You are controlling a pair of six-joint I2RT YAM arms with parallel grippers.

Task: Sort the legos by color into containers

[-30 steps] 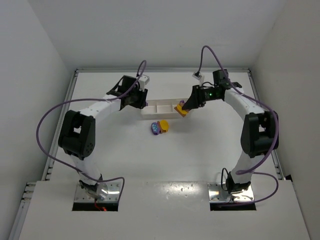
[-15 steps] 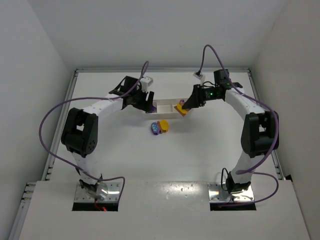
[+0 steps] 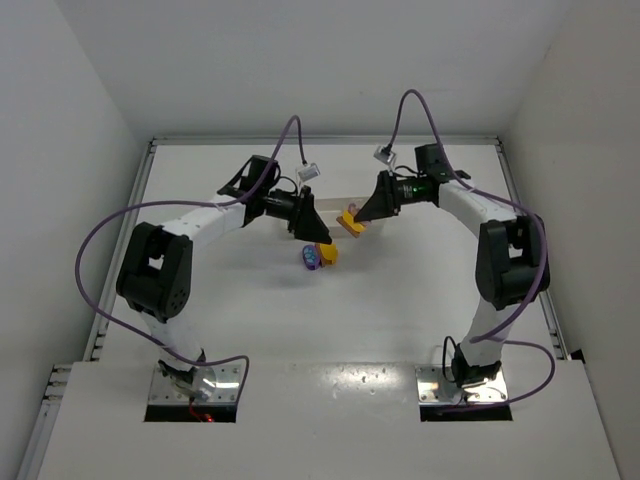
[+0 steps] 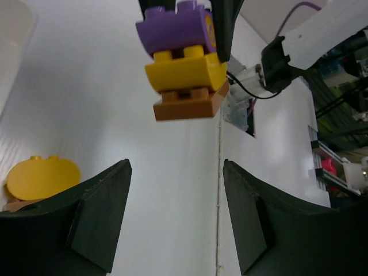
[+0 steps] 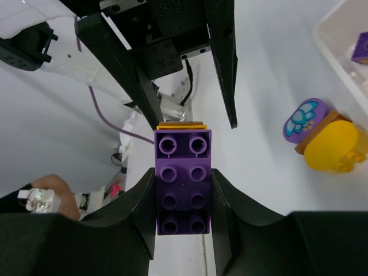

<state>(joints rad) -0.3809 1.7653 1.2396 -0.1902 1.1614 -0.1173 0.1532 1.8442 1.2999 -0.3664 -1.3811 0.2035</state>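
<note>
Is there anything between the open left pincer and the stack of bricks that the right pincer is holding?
Nothing visible. The left pincer faces the stack of bricks in the right pincer, with only open air between. The yellow brick on the table lies off to one side.

Jaws facing jaws: tight quarters over the table.
The left gripper's (image 4: 175,172) jaws stand spread, with bare table (image 4: 172,230) between them. Straight ahead of that gap hangs the brick stack (image 4: 184,63), clamped in the right gripper (image 5: 183,192). Just outside one left jaw lies a yellow rounded brick (image 4: 41,178), a brown brick against it and a purple rounded one past that — the tray (image 5: 340,35) corner beyond.
</note>
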